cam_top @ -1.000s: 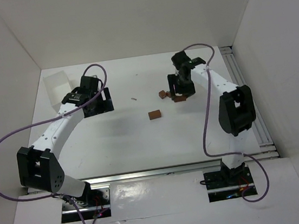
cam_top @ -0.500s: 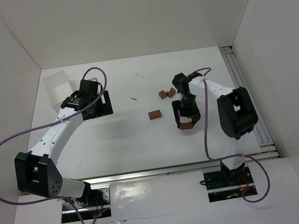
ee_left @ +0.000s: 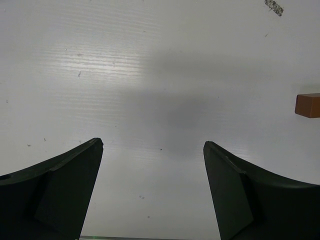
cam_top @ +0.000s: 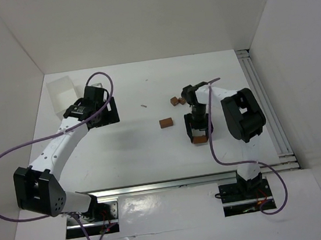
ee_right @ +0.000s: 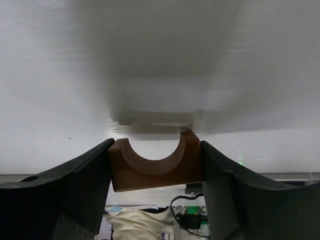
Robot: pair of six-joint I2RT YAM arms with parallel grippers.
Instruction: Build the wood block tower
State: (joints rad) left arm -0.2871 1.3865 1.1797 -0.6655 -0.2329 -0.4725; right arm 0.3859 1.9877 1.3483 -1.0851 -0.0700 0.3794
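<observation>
My right gripper [cam_top: 199, 134] is shut on a reddish-brown wood block with a half-round notch [ee_right: 156, 162], held between both fingers just above the table; it shows at the fingertips in the top view [cam_top: 199, 140]. A flat rectangular wood block [cam_top: 166, 122] lies on the table left of it, and its end shows in the left wrist view [ee_left: 308, 105]. Two small cubes [cam_top: 176, 100] lie together farther back. My left gripper [cam_top: 102, 113] is open and empty over bare table [ee_left: 152, 150]. No tower stands anywhere.
A white plastic tray [cam_top: 62, 92] stands at the back left, just behind the left gripper. A small grey scrap [cam_top: 143, 105] lies mid-table. A metal rail [cam_top: 264, 101] runs along the right edge. White walls enclose the table.
My right gripper has carried the notched block from beside the two cubes toward the near side and lowered it. The left arm has shifted slightly.
</observation>
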